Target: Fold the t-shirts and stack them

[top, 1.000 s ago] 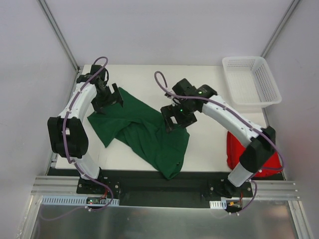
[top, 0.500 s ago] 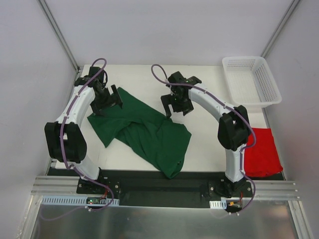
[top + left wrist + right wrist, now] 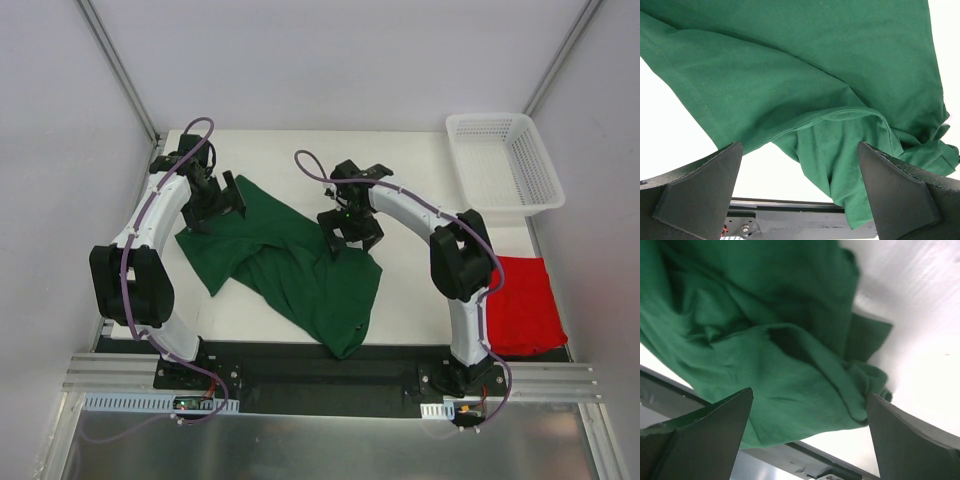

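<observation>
A crumpled green t-shirt (image 3: 290, 270) is lying on the surface (image 3: 420, 290). The left tool (image 3: 214, 197) and right tool (image 3: 350, 232) are hovering over its far edges, spread wide, gripping nothing. It is looking light and limp (likely sagging), so pinching hemmed corners seems best

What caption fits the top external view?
Left claw and right claw open over crumpled green t-shirt; folded red t-shirt set aside.

Two t-shirts: green t-shirt (image 3: 300, 275), unfolded and rumpled, sprawled slantwise over the left and middle of the white table (image 3: 420, 290); red t-shirt (image 3: 525, 310), folded into a flat rectangle, at the near right corner, well apart.
</observation>
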